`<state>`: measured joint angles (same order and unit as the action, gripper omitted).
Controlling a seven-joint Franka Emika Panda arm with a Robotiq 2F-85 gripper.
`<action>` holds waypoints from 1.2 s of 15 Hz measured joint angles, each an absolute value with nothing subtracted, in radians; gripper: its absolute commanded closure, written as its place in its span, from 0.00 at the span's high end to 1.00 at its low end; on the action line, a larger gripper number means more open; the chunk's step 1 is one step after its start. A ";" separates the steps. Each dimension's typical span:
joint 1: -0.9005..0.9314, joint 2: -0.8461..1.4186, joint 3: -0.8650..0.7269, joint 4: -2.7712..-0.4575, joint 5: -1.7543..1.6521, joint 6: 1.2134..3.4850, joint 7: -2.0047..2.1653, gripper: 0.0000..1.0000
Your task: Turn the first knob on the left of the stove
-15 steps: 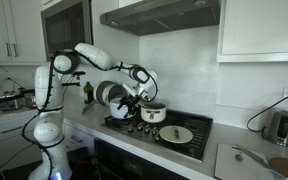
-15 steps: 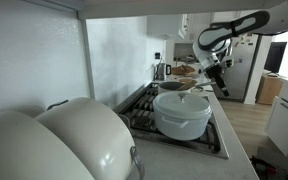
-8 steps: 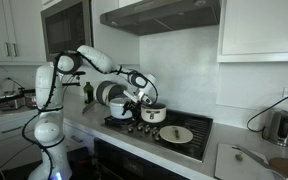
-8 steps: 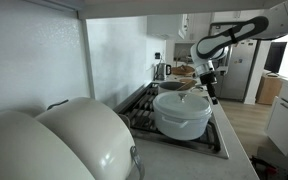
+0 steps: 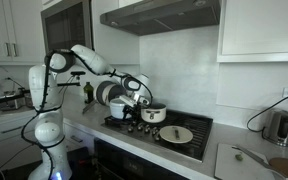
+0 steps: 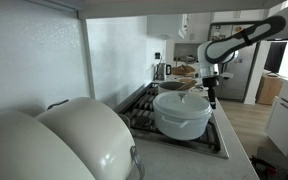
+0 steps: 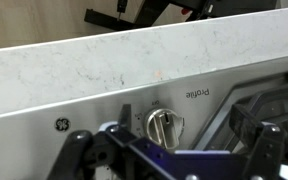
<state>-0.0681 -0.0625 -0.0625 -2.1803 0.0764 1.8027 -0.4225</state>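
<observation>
In an exterior view the gripper (image 5: 136, 104) hangs over the front left corner of the stove (image 5: 196, 126), with a white pot (image 5: 152, 113) just behind the jaws and a plate (image 5: 176, 134) off to their far side. The knobs along the stove's front edge lie below the jaws, too small here to tell which way any of them points, and the gap between the jaws cannot be made out either.

In an exterior view from along the counter, the gripper (image 6: 210, 92) points down past the far side of a lidded white pot (image 6: 182, 112) that sits on the stove (image 6: 142, 104). The knobs are hidden from here.

In the wrist view the gripper (image 7: 174, 160) has its jaws spread wide and holds nothing. The first knob (image 7: 164, 124) sits on the stove's front panel, just beyond the fingertips and between the two jaws, a little nearer the left one, not touching either. Its raised grip bar runs nearly top to bottom of the picture, leaning slightly
</observation>
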 measured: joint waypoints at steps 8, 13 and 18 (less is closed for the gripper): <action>-0.037 -0.235 -0.060 -2.396 -0.004 2.047 -0.383 1.00; -0.015 -0.266 -0.058 -2.469 -0.028 2.140 -0.363 0.97; -0.007 -0.273 -0.048 -2.497 -0.034 2.192 -0.362 0.56</action>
<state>-0.0072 -0.2731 -0.0482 -2.4966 -0.0337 2.1917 -0.3625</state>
